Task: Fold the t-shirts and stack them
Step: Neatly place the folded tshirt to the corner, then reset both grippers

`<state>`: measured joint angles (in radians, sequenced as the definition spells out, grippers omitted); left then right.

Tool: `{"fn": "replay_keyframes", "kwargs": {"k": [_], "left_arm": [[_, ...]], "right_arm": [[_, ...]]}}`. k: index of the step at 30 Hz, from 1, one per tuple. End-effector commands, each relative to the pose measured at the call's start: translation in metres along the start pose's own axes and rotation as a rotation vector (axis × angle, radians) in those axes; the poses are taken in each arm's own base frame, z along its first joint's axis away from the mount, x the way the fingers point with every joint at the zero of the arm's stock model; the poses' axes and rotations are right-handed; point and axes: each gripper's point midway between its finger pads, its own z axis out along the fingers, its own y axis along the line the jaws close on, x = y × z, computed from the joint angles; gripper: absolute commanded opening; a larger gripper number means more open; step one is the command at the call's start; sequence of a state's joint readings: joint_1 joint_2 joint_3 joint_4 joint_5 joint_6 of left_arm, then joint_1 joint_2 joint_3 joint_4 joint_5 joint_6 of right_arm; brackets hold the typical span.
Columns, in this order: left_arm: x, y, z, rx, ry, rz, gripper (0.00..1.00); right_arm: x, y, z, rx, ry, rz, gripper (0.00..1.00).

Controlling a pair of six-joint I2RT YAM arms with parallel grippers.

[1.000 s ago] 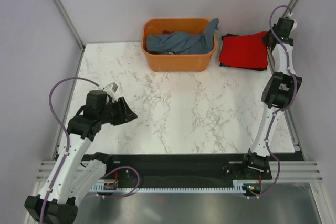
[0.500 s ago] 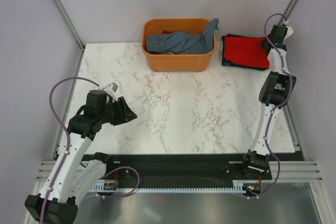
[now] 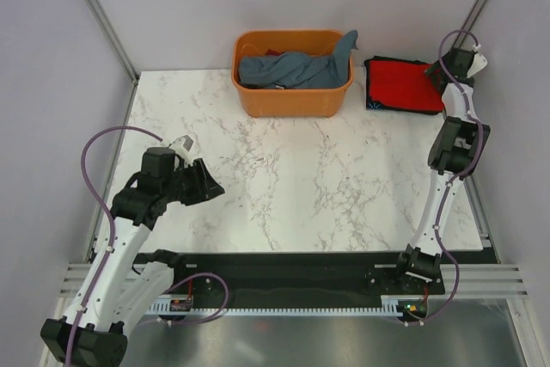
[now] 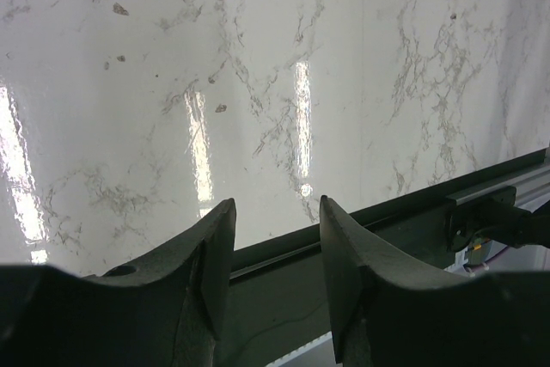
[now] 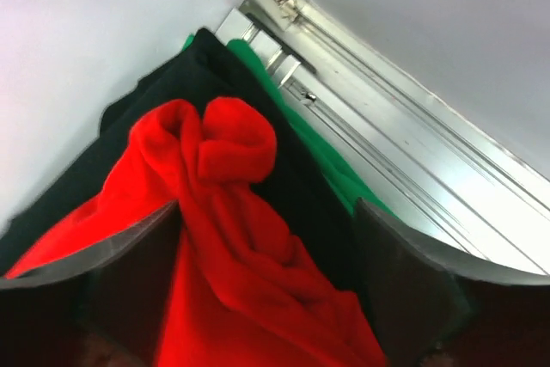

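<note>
A folded red t-shirt (image 3: 400,85) lies on a black t-shirt (image 3: 369,103) at the back right of the table. My right gripper (image 3: 443,76) hangs over that stack's right corner. Its jaws stand wide apart and open, with a bunched fold of the red t-shirt (image 5: 225,150) lying loose between them. The black t-shirt (image 5: 193,70) shows underneath, and a green cloth (image 5: 331,165) under that. A grey-blue t-shirt (image 3: 292,70) sits crumpled in the orange tub (image 3: 292,106). My left gripper (image 3: 210,186) hovers open and empty over the table's left front (image 4: 275,212).
The orange tub stands at the back centre, right beside the stack. An aluminium frame post and rail (image 5: 378,118) run close behind the stack's corner. A black rail (image 4: 404,212) edges the table's near side under the left gripper.
The right gripper has opened and let go of the red t-shirt's corner, which is still bunched on the stack. The left arm has not moved.
</note>
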<state>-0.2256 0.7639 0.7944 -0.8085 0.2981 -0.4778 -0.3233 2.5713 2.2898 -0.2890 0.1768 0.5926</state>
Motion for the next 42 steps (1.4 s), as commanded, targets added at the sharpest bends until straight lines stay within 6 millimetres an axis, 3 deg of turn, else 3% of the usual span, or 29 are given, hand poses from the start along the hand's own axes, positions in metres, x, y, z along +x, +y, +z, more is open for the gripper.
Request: {"fn": "replay_keyframes", "kwargs": {"k": [1, 3, 4, 6, 7, 9, 10, 11, 12, 13, 14, 15, 16, 17, 18, 19, 20, 21, 22, 23, 24, 25, 26, 27, 28, 30, 31, 34, 42], "left_arm": [[-0.003, -0.002, 0.001, 0.019, -0.016, 0.024, 0.51], [-0.004, -0.004, -0.002, 0.027, -0.032, 0.028, 0.51], [-0.005, -0.004, -0.003, 0.026, -0.037, 0.029, 0.51], [-0.006, -0.006, -0.006, 0.035, -0.052, 0.035, 0.51], [-0.006, -0.006, -0.007, 0.038, -0.057, 0.037, 0.51], [-0.007, -0.008, -0.009, 0.044, -0.066, 0.038, 0.51], [-0.007, -0.008, -0.010, 0.046, -0.070, 0.041, 0.51], [-0.008, -0.008, -0.011, 0.047, -0.072, 0.041, 0.51], [-0.008, -0.008, -0.011, 0.047, -0.078, 0.043, 0.51], [-0.008, -0.009, -0.012, 0.050, -0.082, 0.045, 0.51], [-0.009, -0.009, -0.013, 0.050, -0.085, 0.045, 0.51], [-0.009, -0.009, -0.014, 0.051, -0.089, 0.045, 0.51], [-0.009, -0.010, -0.015, 0.053, -0.096, 0.045, 0.51], [-0.009, -0.009, -0.015, 0.052, -0.098, 0.044, 0.51], [-0.009, -0.010, -0.015, 0.054, -0.099, 0.046, 0.51], [-0.010, -0.010, -0.015, 0.055, -0.100, 0.045, 0.51], [-0.009, -0.010, -0.015, 0.053, -0.097, 0.045, 0.51], [-0.009, -0.010, -0.014, 0.054, -0.093, 0.046, 0.51], [-0.009, -0.010, -0.014, 0.053, -0.093, 0.044, 0.51], [-0.009, -0.010, -0.014, 0.053, -0.091, 0.043, 0.51], [-0.009, -0.009, -0.014, 0.052, -0.091, 0.043, 0.51], [-0.009, -0.009, -0.014, 0.050, -0.092, 0.043, 0.51], [-0.010, -0.009, -0.014, 0.050, -0.096, 0.043, 0.51], [-0.009, -0.008, -0.013, 0.046, -0.093, 0.040, 0.51], [-0.009, -0.007, -0.013, 0.041, -0.092, 0.039, 0.51], [-0.010, -0.007, -0.013, 0.038, -0.094, 0.038, 0.51], [-0.010, -0.006, -0.013, 0.034, -0.095, 0.037, 0.51], [-0.010, -0.006, -0.013, 0.030, -0.098, 0.036, 0.51], [-0.010, -0.001, -0.010, 0.004, -0.092, 0.023, 0.51]], "right_arm": [[-0.104, 0.042, -0.080, -0.090, -0.153, 0.089, 0.96], [-0.119, 0.040, -0.099, -0.081, -0.166, 0.088, 0.98], [-0.137, 0.044, -0.121, -0.096, -0.195, 0.096, 0.98], [-0.141, 0.032, -0.135, -0.081, -0.182, 0.104, 0.98], [-0.158, 0.032, -0.158, -0.109, -0.201, 0.120, 0.98], [-0.147, 0.022, -0.170, -0.103, -0.159, 0.137, 0.98], [-0.160, 0.029, -0.198, -0.145, -0.177, 0.165, 0.98], [-0.137, 0.026, -0.201, -0.173, -0.100, 0.167, 0.98], [-0.129, 0.030, -0.212, -0.207, -0.070, 0.170, 0.98], [-0.132, 0.042, -0.243, -0.278, -0.069, 0.172, 0.98], [-0.096, 0.044, -0.246, -0.314, 0.022, 0.176, 0.98], [-0.081, 0.048, -0.258, -0.334, 0.050, 0.172, 0.98], [-0.078, 0.060, -0.290, -0.394, 0.043, 0.152, 0.98], [-0.032, 0.062, -0.296, -0.400, 0.129, 0.120, 0.98], [-0.013, 0.068, -0.310, -0.429, 0.158, 0.099, 0.98], [-0.008, 0.078, -0.342, -0.492, 0.140, 0.070, 0.98], [0.043, 0.083, -0.355, -0.516, 0.224, 0.012, 0.98], [0.050, 0.087, -0.383, -0.555, 0.201, -0.012, 0.98], [0.100, 0.090, -0.401, -0.597, 0.287, -0.070, 0.98], [0.119, 0.090, -0.417, -0.625, 0.313, -0.099, 0.98], [0.125, 0.088, -0.437, -0.656, 0.300, -0.106, 0.98], [0.166, 0.078, -0.449, -0.661, 0.372, -0.153, 0.98], [0.170, 0.073, -0.465, -0.684, 0.361, -0.145, 0.98], [0.182, 0.068, -0.475, -0.707, 0.380, -0.161, 0.98], [0.213, 0.052, -0.476, -0.691, 0.421, -0.194, 0.98], [0.228, 0.040, -0.487, -0.722, 0.437, -0.189, 0.98], [0.248, 0.025, -0.487, -0.713, 0.475, -0.218, 0.98], [0.269, -0.003, -0.485, -0.677, 0.515, -0.228, 0.98], [0.296, -0.035, -0.478, -0.667, 0.535, -0.223, 0.98]]}}
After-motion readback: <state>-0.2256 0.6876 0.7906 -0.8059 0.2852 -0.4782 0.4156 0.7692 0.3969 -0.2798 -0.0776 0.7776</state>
